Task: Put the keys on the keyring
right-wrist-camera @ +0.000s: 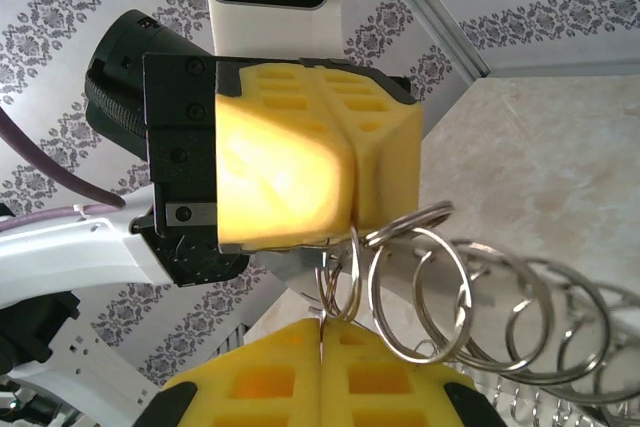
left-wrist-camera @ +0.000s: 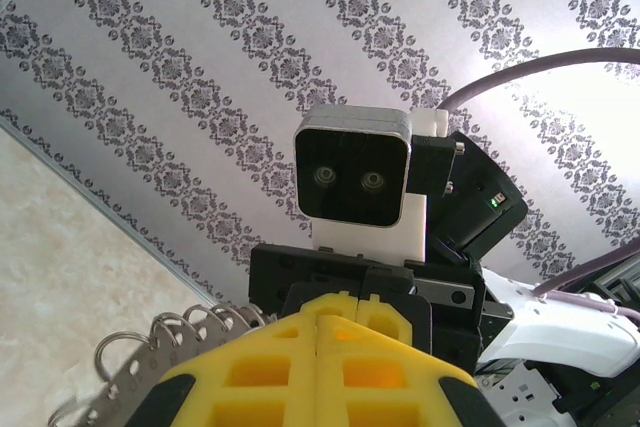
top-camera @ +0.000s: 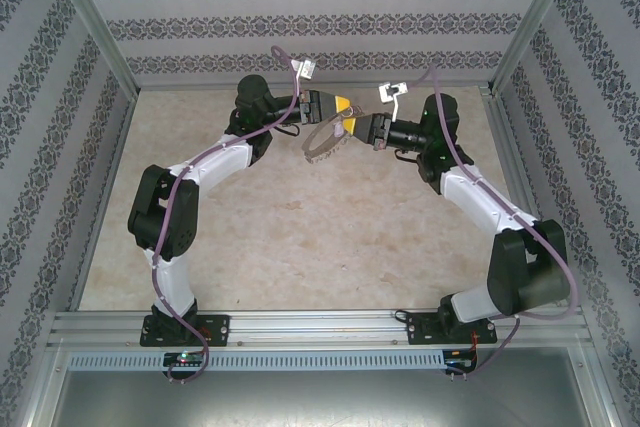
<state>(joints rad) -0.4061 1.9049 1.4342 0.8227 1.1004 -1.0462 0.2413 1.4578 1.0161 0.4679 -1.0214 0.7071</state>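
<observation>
Our left claw (left-wrist-camera: 318,367) is clenched on the rim of the keyring (top-camera: 322,145), its yellow pads pressed flat together. Our right claw (right-wrist-camera: 322,372) faces it, pads likewise clenched. It seems to nip one of the small wire loops (right-wrist-camera: 418,282) at its seam, though the pinch point is too crowded for us to be sure.

The keyring hangs in the air between the two claws, over the far middle of the bench (top-camera: 300,237). To do this step well, we judge that the left claw should keep the hoop steady while the right works one loop only. We would use small pulls along the rim, so the neighbouring loops do not tangle or twist the hoop loose.

The bench is a pale marbled slab. Around it stand walls papered in grey patterned stripes (top-camera: 320,22), set in slim metal posts (top-camera: 95,27), with a rail (top-camera: 320,325) along the near edge.
</observation>
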